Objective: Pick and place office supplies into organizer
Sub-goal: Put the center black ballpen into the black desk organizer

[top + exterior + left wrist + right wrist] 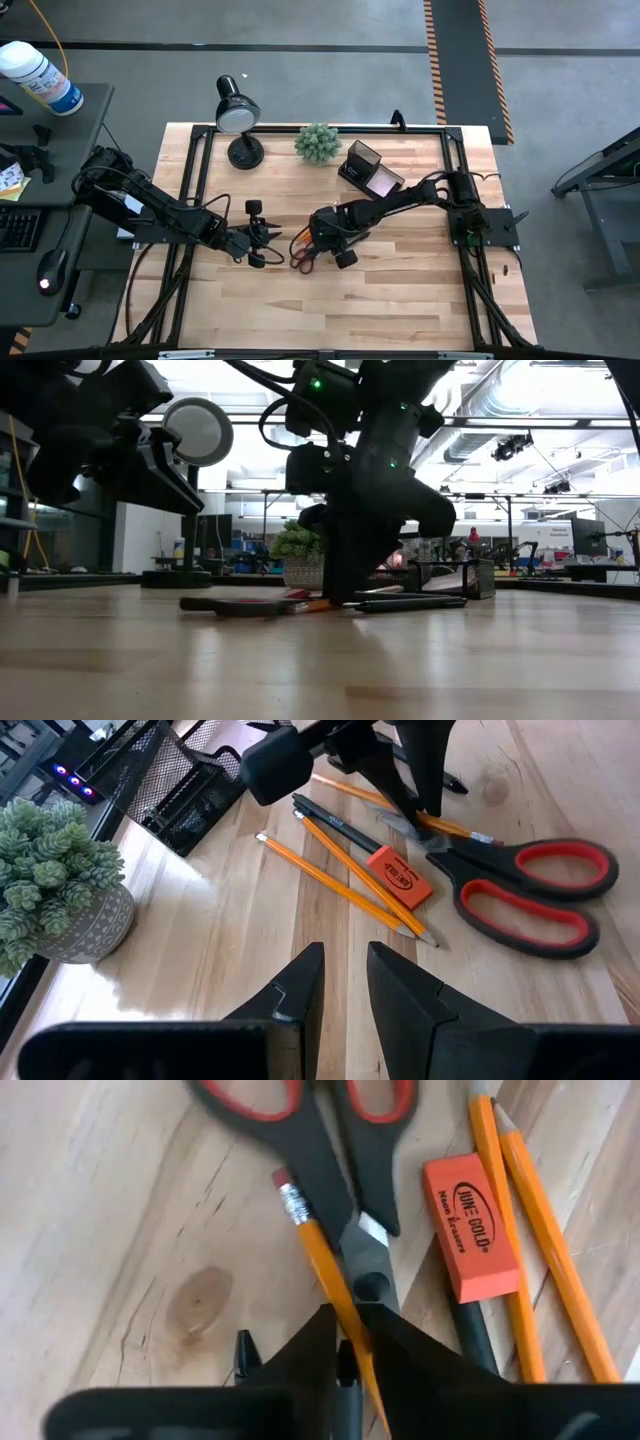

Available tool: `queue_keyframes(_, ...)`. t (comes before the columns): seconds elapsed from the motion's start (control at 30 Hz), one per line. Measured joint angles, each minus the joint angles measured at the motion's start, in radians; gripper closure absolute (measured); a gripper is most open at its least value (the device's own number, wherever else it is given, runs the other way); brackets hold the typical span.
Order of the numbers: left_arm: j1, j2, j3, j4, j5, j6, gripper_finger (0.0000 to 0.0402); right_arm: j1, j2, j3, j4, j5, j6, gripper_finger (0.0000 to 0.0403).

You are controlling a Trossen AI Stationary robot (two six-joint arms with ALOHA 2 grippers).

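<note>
A pile of office supplies lies mid-table: red-and-black-handled scissors [530, 890], an orange eraser [398, 877], two loose orange pencils [340, 885] and a dark pen [340, 825]. Another orange pencil [310, 1240] lies across the scissors' pivot, and my right gripper [345, 1315] stands over it, shut on it. My left gripper [345, 965] hovers left of the pile [268, 235], open by a narrow gap, holding nothing. The dark organizer [362, 165], a pink pad in its tray, stands toward the far edge. My right gripper pinches the orange pencil between its two fingers a short way from its eraser end [325, 1270]. The fingers [425, 780] come steeply from above and lie across the pencil. The pencil rests on the scissors' pivot [372, 1285].
A green plant ball in a pot [318, 143] and a black desk lamp [238, 115] stand at the far edge, left of the organizer. Bare wood lies toward the near edge [330, 310].
</note>
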Motion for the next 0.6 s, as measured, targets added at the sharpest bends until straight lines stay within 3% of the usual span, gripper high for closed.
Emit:
queue_keyframes(0.3, 0.000, 0.000, 0.000, -0.001, 0.000, 0.000, 0.0334, 0.001, 0.000, 0.000, -0.006, -0.005, 0.022, 0.0399)
queue_keyframes(0.6, 0.000, 0.000, 0.000, -0.002, 0.000, 0.000, 0.0334, 0.003, -0.028, -0.002, -0.019, 0.003, 0.022, 0.0402)
